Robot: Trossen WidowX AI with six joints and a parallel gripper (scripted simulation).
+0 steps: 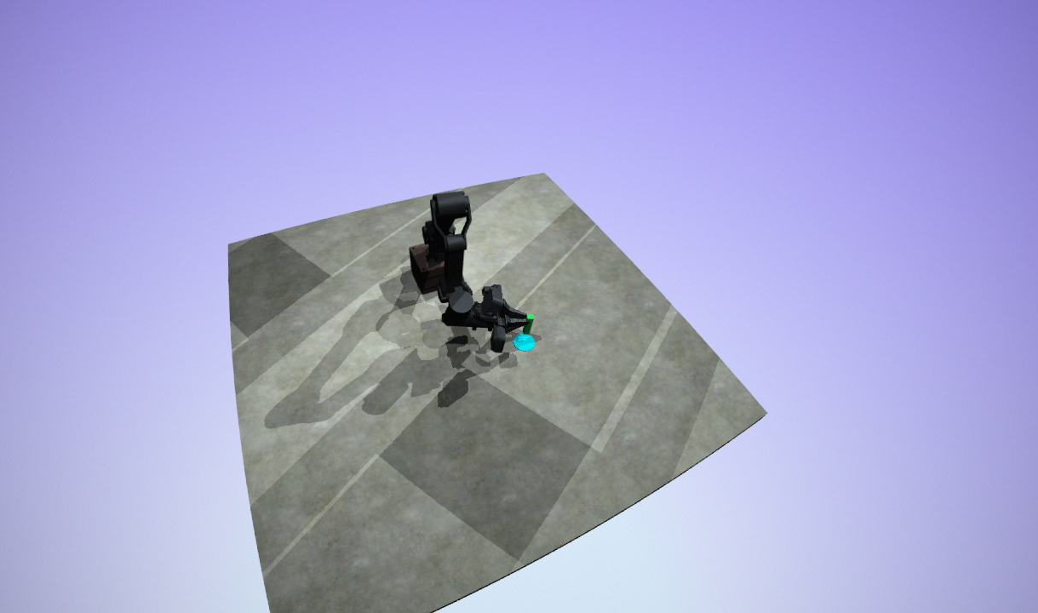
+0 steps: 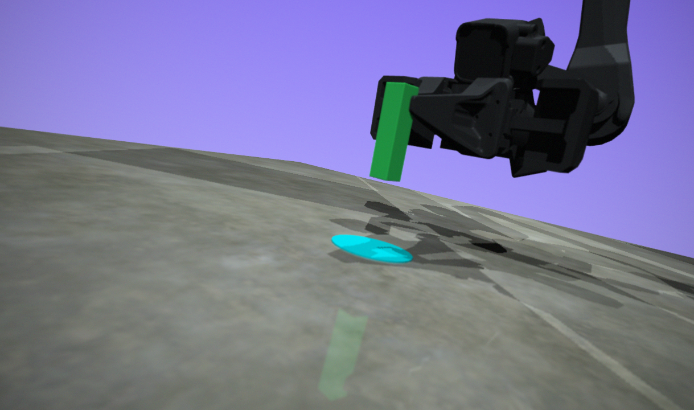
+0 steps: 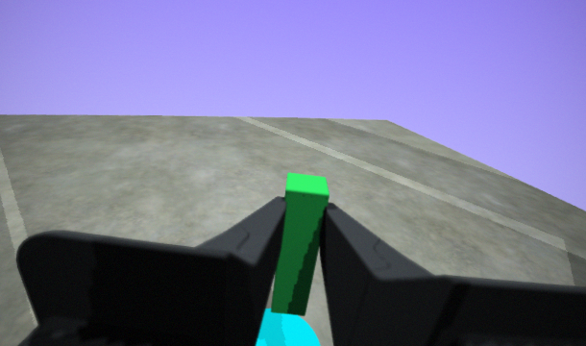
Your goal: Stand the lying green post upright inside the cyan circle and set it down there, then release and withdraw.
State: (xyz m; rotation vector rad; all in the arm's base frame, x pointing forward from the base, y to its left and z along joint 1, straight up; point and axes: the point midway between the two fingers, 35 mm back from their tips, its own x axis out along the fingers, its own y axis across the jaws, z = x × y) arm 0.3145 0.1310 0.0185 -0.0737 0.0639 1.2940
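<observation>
The green post [image 1: 528, 325] [image 2: 392, 132] [image 3: 300, 240] is held in the air, near upright with a slight tilt in the exterior view. My gripper [image 1: 529, 319] [image 2: 411, 104] [image 3: 303, 210] is shut on its upper part, with one finger on each side. The cyan circle [image 1: 524, 342] [image 2: 356, 245] [image 3: 285, 332] lies flat on the floor below the post. In the exterior view a gap shows between the post's lower end and the circle. In the wrist view the post's lower end overlaps the circle's far edge, and the fingers hide part of the circle.
The arm [image 1: 453, 266] [image 2: 601, 61] reaches from its brown base block [image 1: 424, 268] to the gripper. Shadows of the arm fall on the floor [image 1: 491, 457] [image 2: 160, 306] [image 3: 154, 159] and partly across the circle. A faint green reflection [image 2: 343, 351] shows in the exterior view.
</observation>
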